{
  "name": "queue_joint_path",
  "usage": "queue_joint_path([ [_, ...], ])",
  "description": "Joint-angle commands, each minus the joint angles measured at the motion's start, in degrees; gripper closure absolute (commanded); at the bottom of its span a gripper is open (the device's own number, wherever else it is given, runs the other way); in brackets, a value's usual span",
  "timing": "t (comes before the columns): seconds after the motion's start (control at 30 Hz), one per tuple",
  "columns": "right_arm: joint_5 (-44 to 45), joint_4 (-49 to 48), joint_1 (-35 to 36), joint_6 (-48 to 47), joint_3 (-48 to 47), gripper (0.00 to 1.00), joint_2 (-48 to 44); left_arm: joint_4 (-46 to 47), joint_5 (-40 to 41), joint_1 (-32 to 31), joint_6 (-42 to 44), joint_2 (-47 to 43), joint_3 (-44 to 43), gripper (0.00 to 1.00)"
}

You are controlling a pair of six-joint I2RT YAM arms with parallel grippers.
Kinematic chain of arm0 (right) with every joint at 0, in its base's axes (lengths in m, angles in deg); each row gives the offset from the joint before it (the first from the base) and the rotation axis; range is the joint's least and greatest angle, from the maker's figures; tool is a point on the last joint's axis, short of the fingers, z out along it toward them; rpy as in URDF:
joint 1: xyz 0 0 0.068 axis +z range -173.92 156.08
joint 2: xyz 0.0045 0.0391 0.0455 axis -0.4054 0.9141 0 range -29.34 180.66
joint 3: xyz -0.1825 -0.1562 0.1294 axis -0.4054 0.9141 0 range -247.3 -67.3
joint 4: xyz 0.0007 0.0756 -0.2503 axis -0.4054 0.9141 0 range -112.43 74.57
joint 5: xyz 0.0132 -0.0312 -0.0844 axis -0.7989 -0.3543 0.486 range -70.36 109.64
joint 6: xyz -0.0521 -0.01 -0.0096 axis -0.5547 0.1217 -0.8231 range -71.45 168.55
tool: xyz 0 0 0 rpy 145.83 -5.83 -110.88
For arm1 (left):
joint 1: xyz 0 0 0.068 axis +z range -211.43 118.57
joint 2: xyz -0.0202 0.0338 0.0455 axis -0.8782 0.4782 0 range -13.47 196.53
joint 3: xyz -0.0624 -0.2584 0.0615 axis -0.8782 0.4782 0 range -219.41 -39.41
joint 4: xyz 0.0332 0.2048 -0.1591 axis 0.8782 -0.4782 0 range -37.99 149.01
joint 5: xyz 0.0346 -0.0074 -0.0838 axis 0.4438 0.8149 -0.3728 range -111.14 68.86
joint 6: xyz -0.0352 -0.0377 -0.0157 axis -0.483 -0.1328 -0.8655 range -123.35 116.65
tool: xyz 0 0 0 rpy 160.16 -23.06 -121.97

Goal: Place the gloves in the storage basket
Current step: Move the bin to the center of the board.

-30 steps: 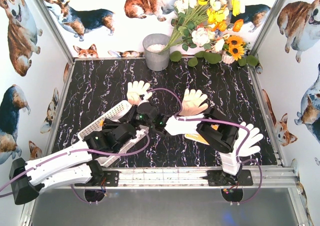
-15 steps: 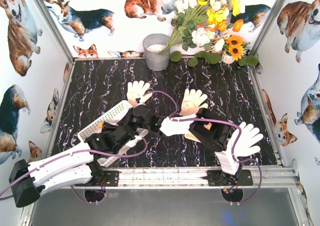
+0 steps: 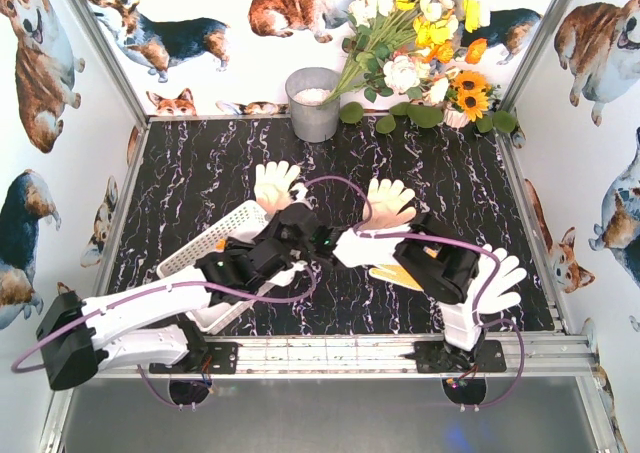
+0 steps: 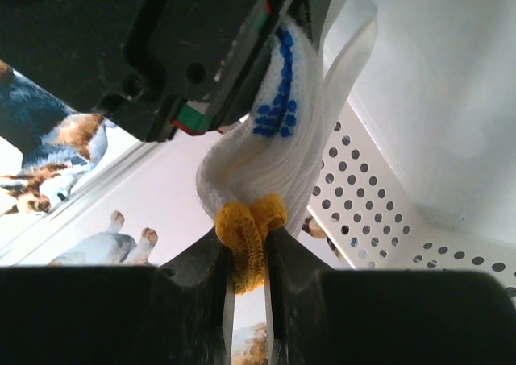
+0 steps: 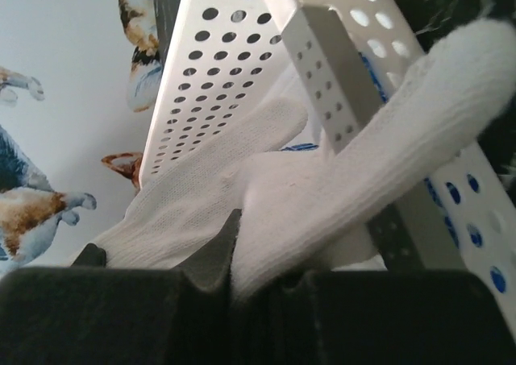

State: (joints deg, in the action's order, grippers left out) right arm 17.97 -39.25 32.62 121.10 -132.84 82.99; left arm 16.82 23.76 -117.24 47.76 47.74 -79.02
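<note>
The black marbled tabletop [image 3: 200, 173] is seen from above, with the white perforated storage basket [image 3: 215, 235] lying at lower left of centre, partly covered by the left arm. A grey bucket [image 3: 313, 103] and flowers [image 3: 420, 33] are set at the upper edge. Three cream gloves [image 3: 275, 185] are spread on the tabletop at centre, right of centre and far right, outside the basket, and a yellow glove [image 3: 395, 276] is partly hidden under the right arm. The orange-yellow cuff of a dotted glove [image 4: 266, 139], white with blue dots, is pinched by the left hand [image 4: 246, 256] beside the basket wall. A white glove [image 5: 322, 204] is clamped in the right hand [image 5: 238, 268]; whether it is the same glove cannot be told.
</note>
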Motion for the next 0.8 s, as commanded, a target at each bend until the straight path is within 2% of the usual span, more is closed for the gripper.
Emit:
queue_joint_path([
  [0.0,4.36,8.1,-4.1,-5.42,5.19,1.0,-4.37,1.92,6.98,-0.79,-1.42,3.45,-3.09,1.0],
  [0.2,6.18,11.41,-7.89,-8.21,8.82,1.0,-9.13,8.85,6.48,-1.5,-1.12,10.82,-8.52,1.0],
  [0.4,7.18,13.17,-11.16,-9.38,12.53,1.0,-13.24,11.96,6.41,-2.02,-2.12,18.0,-13.58,1.0],
  [0.6,7.45,14.51,-10.29,-9.81,11.31,1.0,-14.55,26.74,6.56,-0.15,7.87,15.91,-7.42,1.0],
  [0.77,7.5,14.21,-7.36,-9.02,7.09,1.0,-10.59,36.34,4.68,5.61,16.33,13.59,-1.8,1.0],
])
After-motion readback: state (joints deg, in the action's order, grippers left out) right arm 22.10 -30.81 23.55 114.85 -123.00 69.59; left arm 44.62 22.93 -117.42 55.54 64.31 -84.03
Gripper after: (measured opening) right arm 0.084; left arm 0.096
